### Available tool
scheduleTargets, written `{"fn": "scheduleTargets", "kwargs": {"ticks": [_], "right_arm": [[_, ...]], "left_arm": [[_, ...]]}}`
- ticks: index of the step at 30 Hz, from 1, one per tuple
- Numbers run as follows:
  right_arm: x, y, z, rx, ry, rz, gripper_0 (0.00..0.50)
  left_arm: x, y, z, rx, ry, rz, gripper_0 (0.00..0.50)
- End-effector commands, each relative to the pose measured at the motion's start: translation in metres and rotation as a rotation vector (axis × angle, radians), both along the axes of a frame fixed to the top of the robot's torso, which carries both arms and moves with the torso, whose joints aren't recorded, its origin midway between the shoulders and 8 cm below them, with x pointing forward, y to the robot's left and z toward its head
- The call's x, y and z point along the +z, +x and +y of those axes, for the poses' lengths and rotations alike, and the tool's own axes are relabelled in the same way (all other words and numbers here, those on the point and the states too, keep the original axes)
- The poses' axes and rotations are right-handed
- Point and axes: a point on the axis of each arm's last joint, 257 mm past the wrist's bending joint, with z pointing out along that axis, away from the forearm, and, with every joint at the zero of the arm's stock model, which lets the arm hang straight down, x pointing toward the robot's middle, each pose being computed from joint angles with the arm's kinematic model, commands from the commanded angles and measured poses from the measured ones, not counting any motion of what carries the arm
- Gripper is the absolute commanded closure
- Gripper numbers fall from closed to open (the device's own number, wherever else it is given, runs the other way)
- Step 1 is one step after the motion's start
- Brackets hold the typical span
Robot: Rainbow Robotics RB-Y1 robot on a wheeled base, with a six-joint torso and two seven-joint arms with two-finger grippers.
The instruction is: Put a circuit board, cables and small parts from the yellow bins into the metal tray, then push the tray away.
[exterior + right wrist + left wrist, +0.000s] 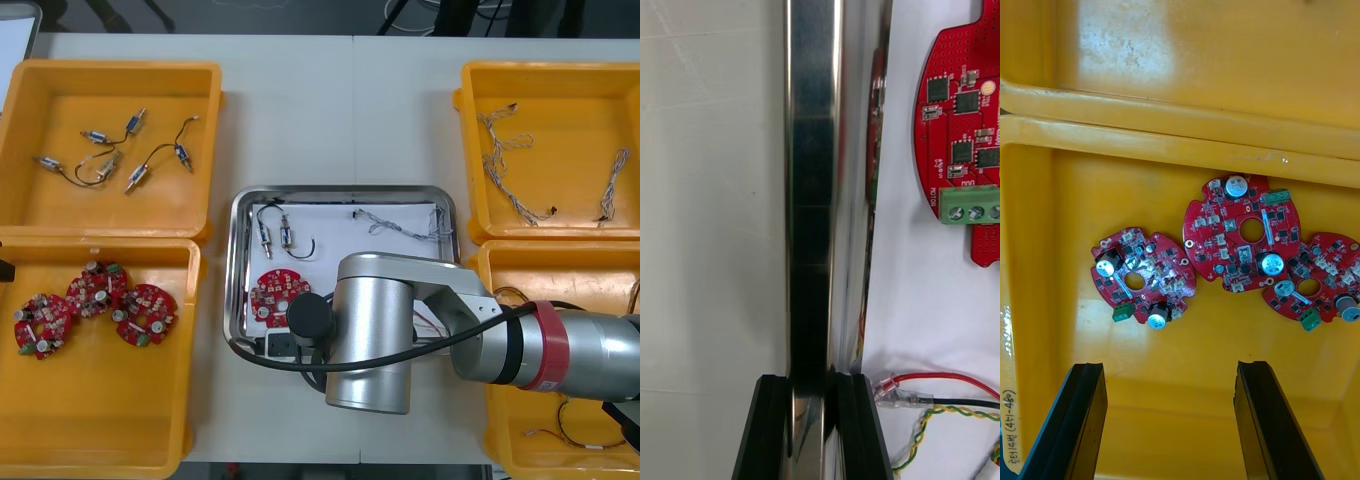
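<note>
From my seat the loading looks finished. The metal tray (340, 190) sits between the yellow bins (470, 150) and already holds one round red circuit board (278, 293). Further in are two small metal parts (265, 238) on a black cable (308, 248), with a twisted blue and white cable (405, 226) along the far side. In the right wrist view a red and yellow cable (940, 377) lies just beside my right fingers.

The right gripper (811, 390) is clamped on the tray's rim, close to where the board lies. The shiny rim stands between the two black fingers, one on the table side and the other inside the tray. My right arm (380, 330) reaches in from the right and covers the tray's near edge in the front view.

The left gripper (1171, 367) hangs over the near left bin (192, 360), fingers spread wide with nothing between them. Three spare boards (1240, 232) lie below it, two of them overlapping (I judge this arm has no part in what remains).

What's left, as I read it, is only the push. The tray is not yet moved away, and with the rim gripped I'd call the set-up ready, minding the loose cables as the tray slides
</note>
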Motion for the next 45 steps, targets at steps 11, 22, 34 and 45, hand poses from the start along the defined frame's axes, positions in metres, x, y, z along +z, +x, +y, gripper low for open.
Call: {"fn": "scheduleTargets", "kwargs": {"ticks": [11,22,34,45], "right_arm": [[0.024,0.017,0.018,0.094,-0.004,-0.076,0.5],[0.042,0.041,0.021,0.096,0.008,-0.039,0.5],[0.06,0.081,0.018,0.068,0.042,-0.03,0.5],[0.088,0.112,0.023,0.064,0.047,-0.047,0.5]], "left_arm": [[0.02,0.012,-0.004,-0.031,0.015,-0.07,0.0],[0.02,0.012,-0.004,-0.031,0.015,-0.07,0.0],[0.02,0.012,-0.004,-0.031,0.015,-0.07,0.0],[0.02,0.012,-0.004,-0.031,0.015,-0.07,0.0]]}}
